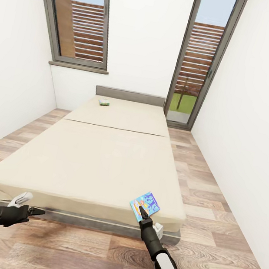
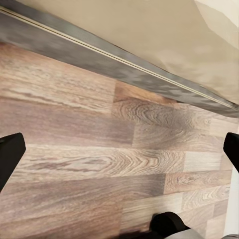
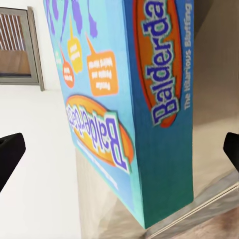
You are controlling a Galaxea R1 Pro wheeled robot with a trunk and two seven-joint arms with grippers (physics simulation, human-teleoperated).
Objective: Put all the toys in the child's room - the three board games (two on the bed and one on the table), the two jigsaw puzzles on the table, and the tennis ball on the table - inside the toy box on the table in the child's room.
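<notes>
White walls, two tall windows and a wood-plank floor point(image 1: 87, 250) surround the bed point(image 1: 94, 162), whose beige mattress stretches away from both arms toward a low grey headboard point(image 1: 130, 96). Just ahead of the right gripper point(image 1: 141, 210), at the mattress's near corner, a blue board game point(image 1: 145, 205) lies tilted; the gripper's tip reaches its near edge, and in the right wrist view the box point(image 3: 129, 109), lettered "Balderdash", sits between the widely parted fingers point(image 3: 10, 154), not clamped. Far beyond, near the headboard, a second small board game point(image 1: 104, 101) rests on the mattress. The left gripper point(image 1: 34, 212) hovers over bare floor beside the bed frame point(image 2: 124, 69), fingers point(image 2: 9, 155) spread wide, holding nothing.
</notes>
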